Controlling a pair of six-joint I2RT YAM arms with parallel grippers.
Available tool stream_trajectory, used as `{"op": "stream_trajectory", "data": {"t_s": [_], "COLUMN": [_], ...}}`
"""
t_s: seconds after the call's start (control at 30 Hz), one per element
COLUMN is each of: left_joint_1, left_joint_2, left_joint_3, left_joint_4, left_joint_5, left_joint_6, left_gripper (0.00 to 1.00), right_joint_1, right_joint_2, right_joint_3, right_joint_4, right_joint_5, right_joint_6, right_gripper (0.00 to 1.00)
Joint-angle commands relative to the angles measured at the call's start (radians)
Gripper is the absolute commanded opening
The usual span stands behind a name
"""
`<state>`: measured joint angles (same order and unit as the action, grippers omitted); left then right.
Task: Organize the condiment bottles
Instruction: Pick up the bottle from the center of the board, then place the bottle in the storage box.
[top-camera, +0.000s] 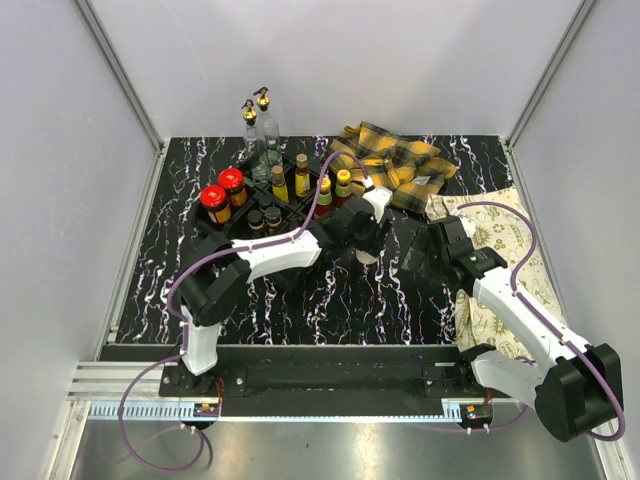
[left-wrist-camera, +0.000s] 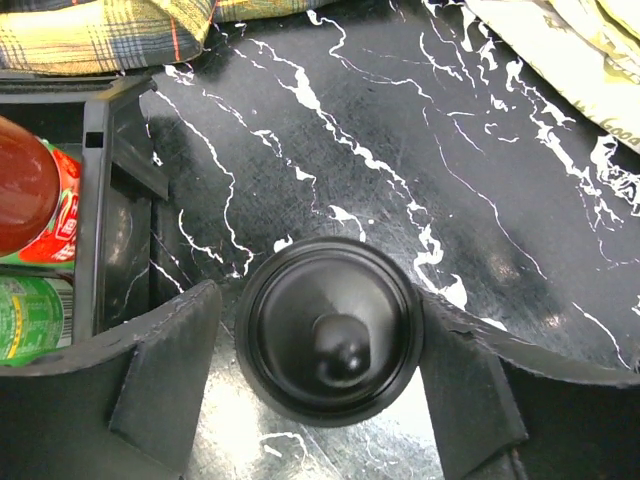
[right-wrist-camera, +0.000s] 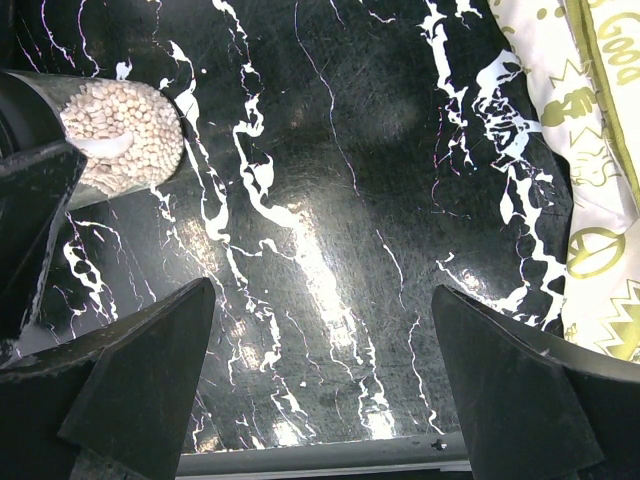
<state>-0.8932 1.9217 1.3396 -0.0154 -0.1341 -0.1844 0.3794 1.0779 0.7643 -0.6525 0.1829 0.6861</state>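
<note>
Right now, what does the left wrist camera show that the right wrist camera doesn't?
Left wrist only: a black shaker cap from above between the left fingers, the black tray's corner with a red-labelled bottle, and the plaid cloth. Right wrist only: a clear jar of pale grains, and the right fingers spread apart, empty. Both: the marbled table and the pale printed cloth.

Bright, even light from above fills the overhead view, with soft, short shadows. In both wrist views the glossy black tabletop (right-wrist-camera: 320, 270) throws back white glare patches. The black shaker cap (left-wrist-camera: 330, 330) shows a dull sheen; near edges blur.
</note>
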Motion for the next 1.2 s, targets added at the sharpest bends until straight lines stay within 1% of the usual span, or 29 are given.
{"op": "stream_trajectory", "data": {"t_s": [0.0, 0.03, 0.07, 0.1, 0.13, 0.2, 0.23, 0.27, 0.43, 0.63, 0.67, 0.73, 0.83, 0.97, 1.17], "left_joint_1": [-0.001, -0.001, -0.001, -0.001, -0.001, -0.001, -0.001, -0.001, -0.003, -0.003, -0.003, -0.003, -0.003, -0.003, -0.003], "left_joint_2": [0.022, 0.019, 0.017, 0.01, 0.002, -0.024, -0.035, -0.047, -0.16, -0.346, -0.393, -0.44, -0.536, -0.679, -0.814], "left_joint_3": [0.058, 0.059, 0.061, 0.056, 0.055, 0.05, 0.05, 0.049, 0.027, -0.031, -0.052, -0.088, -0.184, -0.263, -0.362], "left_joint_4": [0.019, 0.019, 0.019, 0.019, 0.019, -0.003, -0.008, -0.023, -0.084, -0.161, -0.169, -0.179, -0.192, -0.215, -0.261], "left_joint_5": [-0.035, -0.036, -0.036, -0.036, -0.039, -0.047, -0.055, -0.059, -0.088, -0.107, -0.101, -0.087, -0.107, -0.163, -0.315], "left_joint_6": [0.017, 0.02, 0.02, 0.02, 0.022, 0.022, 0.025, 0.026, 0.03, 0.007, 0.005, -0.001, -0.021, -0.047, -0.092], "left_gripper": [0.72, 0.61, 0.56, 0.47, 0.31, 0.15, 0.03, 0.0, 0.0, 0.0, 0.0, 0.0, 0.0, 0.0, 0.0], "right_joint_1": [-0.01, -0.01, -0.01, -0.011, -0.01, -0.011, -0.011, -0.011, -0.01, -0.011, -0.011, -0.011, -0.01, -0.011, -0.011], "right_joint_2": [-0.03, -0.03, -0.03, -0.032, -0.032, -0.033, -0.032, -0.03, -0.032, -0.036, -0.036, -0.033, -0.027, -0.022, -0.007], "right_joint_3": [0.001, 0.001, 0.003, 0.003, 0.004, 0.007, 0.01, 0.012, 0.018, 0.018, 0.018, 0.018, 0.017, 0.013, 0.013], "right_joint_4": [0.001, -0.001, -0.001, -0.002, -0.004, -0.004, -0.004, -0.006, -0.007, -0.009, -0.007, -0.007, -0.007, -0.003, 0.005], "right_joint_5": [0.024, 0.023, 0.023, 0.024, 0.023, 0.021, 0.023, 0.02, 0.017, 0.007, 0.007, 0.003, -0.003, -0.01, -0.019], "right_joint_6": [-0.007, -0.007, -0.008, -0.008, -0.008, -0.008, -0.01, -0.01, -0.008, -0.007, -0.007, -0.005, -0.003, 0.0, 0.003], "right_gripper": [1.0, 1.0, 1.0, 1.0, 1.0, 1.0, 1.0, 1.0, 1.0, 1.0, 1.0, 1.0, 1.0, 1.0, 1.0]}}
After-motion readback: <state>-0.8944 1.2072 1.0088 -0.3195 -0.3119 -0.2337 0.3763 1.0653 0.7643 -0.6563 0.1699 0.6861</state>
